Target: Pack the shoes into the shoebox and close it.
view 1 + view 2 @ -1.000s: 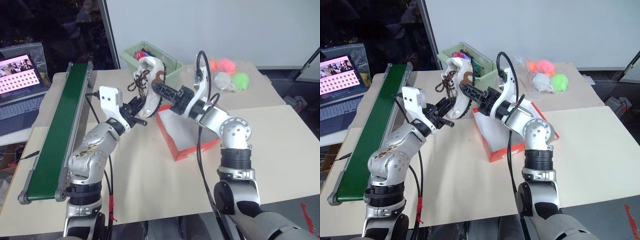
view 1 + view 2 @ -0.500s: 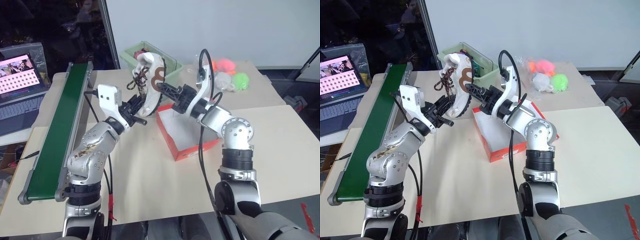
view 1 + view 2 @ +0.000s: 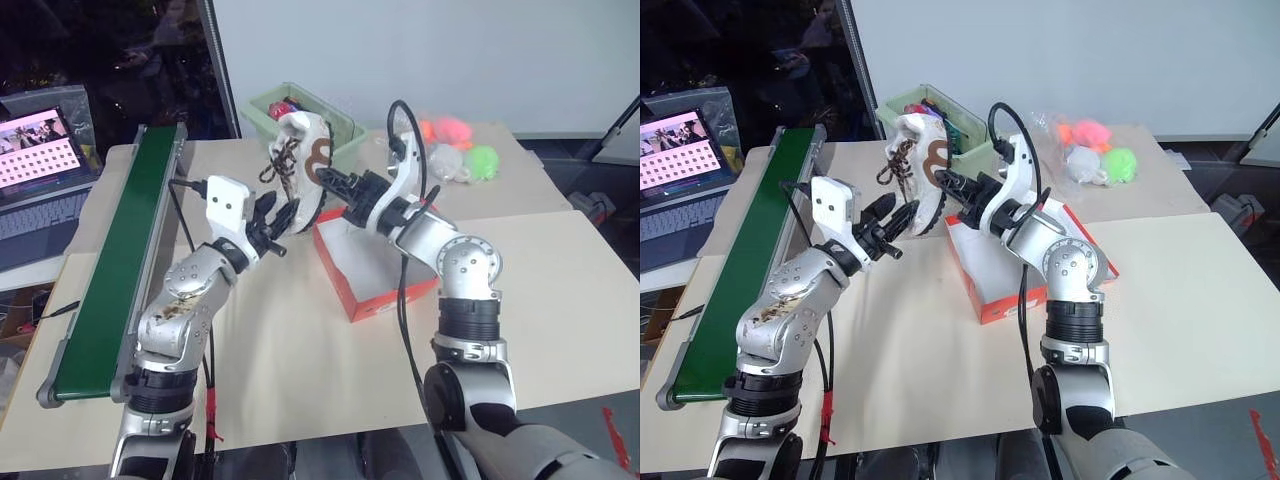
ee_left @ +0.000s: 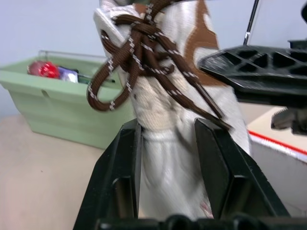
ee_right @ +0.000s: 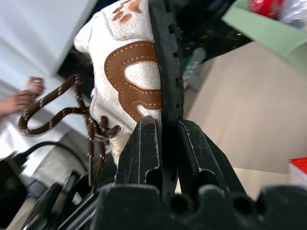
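One white sneaker with brown patches and dark brown laces hangs in the air, sole toward the shoebox. The red-orange shoebox lies open on the table, white inside, and the shoe hangs above its left end. My right gripper is shut on the shoe's black sole edge, reaching in from the right. From the left comes my left gripper, open, its fingers standing on either side of the shoe's white upper below the laces.
A long green conveyor belt runs along the table's left side. A pale green bin with small items stands behind the shoe. A bag of bright balls lies at the back right. A laptop sits far left. A person's hand shows in the background.
My left gripper's fingers have spread apart and now straddle the shoe's upper. The right gripper has closed onto the sole. The shoe has turned a little.
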Controlling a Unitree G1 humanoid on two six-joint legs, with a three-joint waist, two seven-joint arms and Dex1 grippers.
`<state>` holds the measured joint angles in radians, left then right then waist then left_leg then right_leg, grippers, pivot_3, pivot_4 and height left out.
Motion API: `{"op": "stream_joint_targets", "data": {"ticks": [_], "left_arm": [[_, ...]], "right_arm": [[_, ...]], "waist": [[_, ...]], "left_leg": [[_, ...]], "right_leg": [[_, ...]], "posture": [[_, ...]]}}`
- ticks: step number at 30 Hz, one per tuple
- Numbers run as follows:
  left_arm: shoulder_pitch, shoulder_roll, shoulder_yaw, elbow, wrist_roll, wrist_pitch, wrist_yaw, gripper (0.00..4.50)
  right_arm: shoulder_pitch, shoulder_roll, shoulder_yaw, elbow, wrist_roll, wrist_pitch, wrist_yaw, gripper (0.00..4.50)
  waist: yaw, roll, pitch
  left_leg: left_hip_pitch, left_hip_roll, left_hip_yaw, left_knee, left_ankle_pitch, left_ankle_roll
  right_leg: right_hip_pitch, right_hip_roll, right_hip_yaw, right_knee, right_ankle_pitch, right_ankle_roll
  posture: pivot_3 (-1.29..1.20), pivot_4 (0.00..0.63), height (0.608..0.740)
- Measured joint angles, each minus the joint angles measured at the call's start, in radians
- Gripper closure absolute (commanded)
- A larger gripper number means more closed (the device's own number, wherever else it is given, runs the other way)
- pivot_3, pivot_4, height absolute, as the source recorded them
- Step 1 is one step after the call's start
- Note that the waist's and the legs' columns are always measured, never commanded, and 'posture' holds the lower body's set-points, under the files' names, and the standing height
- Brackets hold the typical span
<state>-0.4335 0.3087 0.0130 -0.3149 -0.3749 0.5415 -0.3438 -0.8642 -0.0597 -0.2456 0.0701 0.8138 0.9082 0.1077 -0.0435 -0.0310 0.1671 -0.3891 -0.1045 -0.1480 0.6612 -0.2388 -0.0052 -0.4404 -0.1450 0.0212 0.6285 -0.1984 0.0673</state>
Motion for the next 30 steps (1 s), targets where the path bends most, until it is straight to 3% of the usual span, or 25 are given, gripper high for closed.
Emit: {"op": "stream_joint_targets", "data": {"ticks": [6, 9, 13, 20, 26, 30], "left_arm": [[0.031, -0.019, 0.013, -0.048, -0.077, 0.013, -0.042, 2.65], [0.091, 0.04, 0.03, -0.104, -0.144, 0.029, -0.125, 2.65], [0.164, 0.178, 0.03, -0.114, -0.146, 0.023, -0.263, 2.65], [0.167, 0.248, -0.008, -0.106, -0.164, -0.001, -0.436, 2.65], [0.17, 0.248, -0.045, -0.105, -0.164, -0.002, -0.475, 2.65], [0.17, 0.243, -0.049, -0.106, -0.163, -0.002, -0.47, 2.65]], "right_arm": [[-0.023, -0.091, -0.005, 0.022, -0.081, -0.033, -0.028, 4.39], [-0.029, -0.178, 0.02, 0.024, -0.107, 0.005, -0.006, 4.39], [-0.098, -0.358, 0.077, 0.026, -0.102, 0.159, 0.116, 4.39], [-0.231, -0.584, 0.349, 0.158, -0.131, 0.381, 0.446, 4.39], [-0.232, -0.619, 0.547, 0.376, -0.297, 0.301, 0.62, 4.39], [-0.254, -0.613, 0.593, 0.531, -0.407, 0.187, 0.694, 4.39]], "waist": [[-0.002, 0.0, 0.0], [-0.005, 0.001, 0.0], [-0.002, 0.004, 0.002], [0.0, 0.004, 0.002], [0.001, 0.004, 0.002], [0.0, 0.004, 0.002]], "left_leg": [[0.0, 0.0, 0.002, 0.0, 0.0, 0.0], [0.0, 0.001, 0.007, 0.0, -0.001, 0.001], [0.001, 0.001, 0.012, 0.0, -0.002, 0.004], [0.003, 0.003, 0.015, 0.0, -0.004, 0.007], [0.001, 0.003, 0.015, 0.0, -0.004, 0.006], [0.001, 0.003, 0.016, 0.0, -0.004, 0.006]], "right_leg": [[0.0, 0.0, 0.0, 0.0, 0.0, 0.0], [-0.001, 0.001, 0.001, 0.0, 0.0, 0.0], [-0.001, 0.001, 0.004, -0.003, 0.0, 0.0], [0.002, 0.002, 0.004, -0.005, 0.0, 0.0], [0.0, 0.001, 0.004, -0.005, 0.0, 0.0], [0.0, 0.001, 0.005, -0.005, 0.0, 0.0]], "posture": [[0.0, 0.15, 0.74], [0.0, 0.15, 0.74], [0.0, 0.15, 0.74], [0.0, 0.15, 0.74], [0.0, 0.15, 0.74], [0.0, 0.15, 0.74]]}}
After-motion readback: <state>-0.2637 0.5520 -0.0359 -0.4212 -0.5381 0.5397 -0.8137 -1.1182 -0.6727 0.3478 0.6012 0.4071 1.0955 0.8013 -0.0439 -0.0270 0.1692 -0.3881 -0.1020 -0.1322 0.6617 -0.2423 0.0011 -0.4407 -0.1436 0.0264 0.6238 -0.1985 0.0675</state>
